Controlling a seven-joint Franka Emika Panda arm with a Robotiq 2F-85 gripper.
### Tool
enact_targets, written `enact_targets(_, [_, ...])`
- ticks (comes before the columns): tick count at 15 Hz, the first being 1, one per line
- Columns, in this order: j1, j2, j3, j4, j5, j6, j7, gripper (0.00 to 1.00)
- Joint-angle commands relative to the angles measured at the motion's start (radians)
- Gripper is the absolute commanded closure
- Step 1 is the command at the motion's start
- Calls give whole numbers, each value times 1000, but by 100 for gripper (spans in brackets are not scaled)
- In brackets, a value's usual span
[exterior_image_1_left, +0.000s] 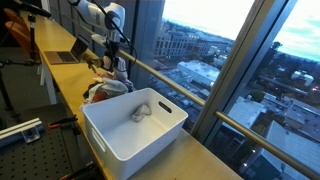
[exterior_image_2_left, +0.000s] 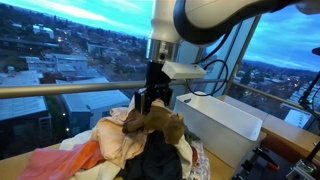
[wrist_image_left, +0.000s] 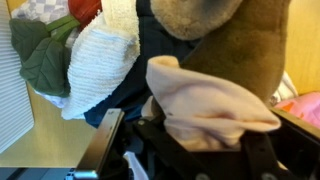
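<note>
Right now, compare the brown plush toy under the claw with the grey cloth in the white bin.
Colour: the brown plush toy is tan-brown; the grey cloth is pale grey.
Place: the brown plush toy tops a heap of clothes, right at the claw; the grey cloth lies in the white bin, away from the claw.
Company: the brown plush toy is pressed among the clothes; the grey cloth lies alone.
Both are soft fabric.

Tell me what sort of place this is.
Probably an office or lab high in a building: tall windows overlook a city, a laptop sits on the long counter, and a pile of clothes lies beside a white bin.
</note>
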Motion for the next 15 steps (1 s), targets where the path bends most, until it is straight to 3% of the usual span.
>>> enact_targets(1, [-13,-138,2,-154,29,28,-56,42])
enact_targets(7, [-106,-414,1,-369,-17,-3,-317,1])
enact_targets(9, [-163,-499,-2,-435,-14,-22,-453,0])
enact_targets(10, [-130,-397,10,-334,-10,-19,-345,1])
enact_targets(12, [-174,-464,8,-392,-9,-23,-424,0])
enact_targets(15, [-179,-487,9,-423,-9,-22,-441,0])
